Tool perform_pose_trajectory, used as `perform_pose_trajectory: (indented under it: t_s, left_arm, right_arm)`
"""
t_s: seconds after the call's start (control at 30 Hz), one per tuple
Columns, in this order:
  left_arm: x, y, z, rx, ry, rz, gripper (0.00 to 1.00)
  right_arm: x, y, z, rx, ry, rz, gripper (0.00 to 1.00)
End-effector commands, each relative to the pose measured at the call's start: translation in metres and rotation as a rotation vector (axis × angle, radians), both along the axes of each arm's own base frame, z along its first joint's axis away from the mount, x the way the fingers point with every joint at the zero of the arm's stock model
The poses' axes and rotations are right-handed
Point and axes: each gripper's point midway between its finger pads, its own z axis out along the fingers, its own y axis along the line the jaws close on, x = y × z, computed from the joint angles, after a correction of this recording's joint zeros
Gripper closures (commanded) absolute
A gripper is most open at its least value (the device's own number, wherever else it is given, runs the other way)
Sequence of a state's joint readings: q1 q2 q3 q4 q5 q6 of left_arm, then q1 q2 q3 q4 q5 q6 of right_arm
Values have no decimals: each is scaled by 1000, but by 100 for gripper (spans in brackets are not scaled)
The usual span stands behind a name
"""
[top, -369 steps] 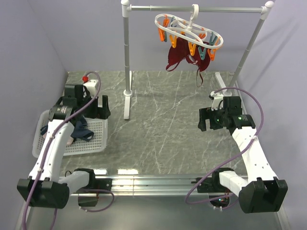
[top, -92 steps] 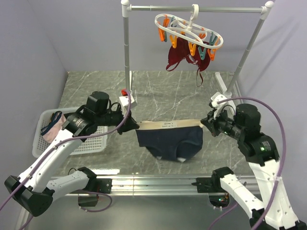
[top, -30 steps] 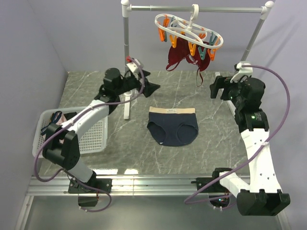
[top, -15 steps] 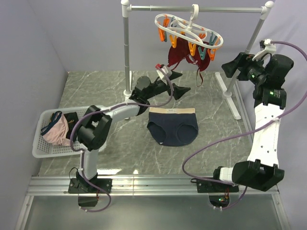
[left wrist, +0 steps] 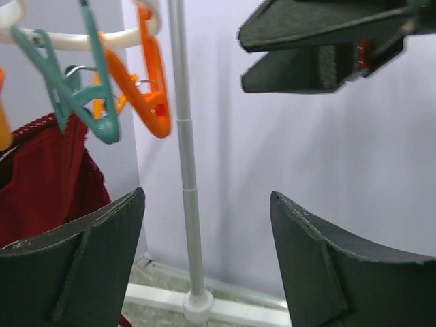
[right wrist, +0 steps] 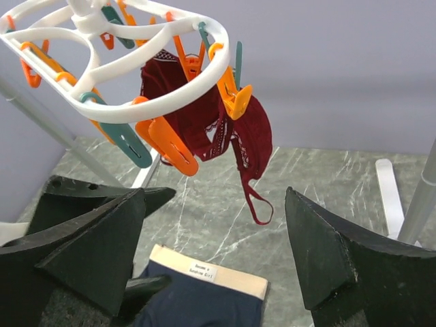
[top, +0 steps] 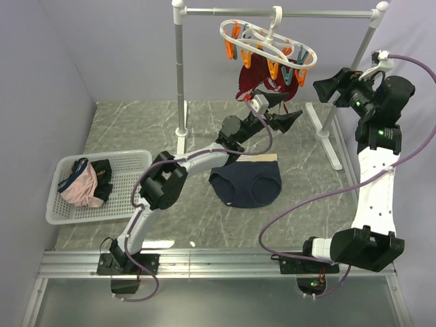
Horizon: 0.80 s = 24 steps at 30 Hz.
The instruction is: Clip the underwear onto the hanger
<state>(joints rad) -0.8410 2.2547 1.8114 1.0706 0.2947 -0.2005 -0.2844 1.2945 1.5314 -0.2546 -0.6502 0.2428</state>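
- See the underwear flat on the bench, navy side up, beige waistband with a small white label on the far edge.
- Not clipped: well below the hanger, touching neither pair of fingers.
- Find the hanger hooked on the top bar of the grey rail stand, white ring tilted, orange clips and teal clips dangling from it.
- Note a maroon garment hanging under the ring, one thin strap trailing lower on the right.
- Read the left fingers as spread wide, nothing between them.
- Place them raised off the bench, just under the hanger's near side, beside the maroon garment; can't tell if touching it.
- From the top, see the left arm stretched out across the bench, passing over the left end of the waistband.
- Read the right fingers as wide open too, empty.
- Place them high, right of the hanger, near the stand's right post, aimed at the ring and facing the left fingers.
- In the left wrist view, catch the right fingers at top right and a stand post in the background between own fingers.
- In the right wrist view, catch ring, clips and maroon garment up top, waistband and label at the bottom between own fingers, left fingers poking in at lower left.
- Spot a white basket at the bench's left, holding a pink garment and a dark item; well apart from the underwear.
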Motion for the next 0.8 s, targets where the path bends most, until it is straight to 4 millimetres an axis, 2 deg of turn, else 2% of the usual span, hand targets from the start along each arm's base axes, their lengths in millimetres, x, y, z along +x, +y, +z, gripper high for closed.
perform_pose_trajectory:
  t_s: [0.0, 0.03, 0.07, 0.1, 0.2, 0.37, 0.5, 0.57, 0.6, 0.67, 0.77]
  left_arm:
    - [11, 9, 33, -158, -39, 59, 21]
    - [12, 7, 34, -169, -37, 61, 23]
    - [17, 3, 27, -177, -15, 67, 27]
    - [19, 4, 35, -202, -16, 72, 28]
    - [25, 1, 35, -234, 22, 75, 32]
    - [34, 0, 26, -264, 43, 99, 32]
    - [40, 3, 35, -318, 36, 121, 33]
    - [41, -1, 31, -325, 33, 116, 33]
    - [41, 1, 40, -344, 21, 115, 33]
    - [41, -2, 37, -352, 21, 111, 33]
    - [38, -3, 46, -379, 17, 95, 33]
  right_arm:
    - [-4, 2, 30, 1, -112, -61, 11]
    - [-3, 3, 31, 2, -115, -67, 11]
    - [-3, 3, 32, 3, -121, -74, 11]
    - [-4, 2, 33, 6, -120, -75, 11]
    - [-6, 4, 34, 12, -120, -76, 11]
    - [-7, 4, 34, 9, -128, -79, 11]
    - [-10, 4, 30, 2, -123, -81, 11]
    - [-12, 4, 26, -1, -114, -80, 11]
    - [-15, 5, 27, -10, -118, -80, 11]
    - [-18, 5, 26, -17, -114, -80, 11]
    - [-23, 6, 30, -30, -125, -82, 11]
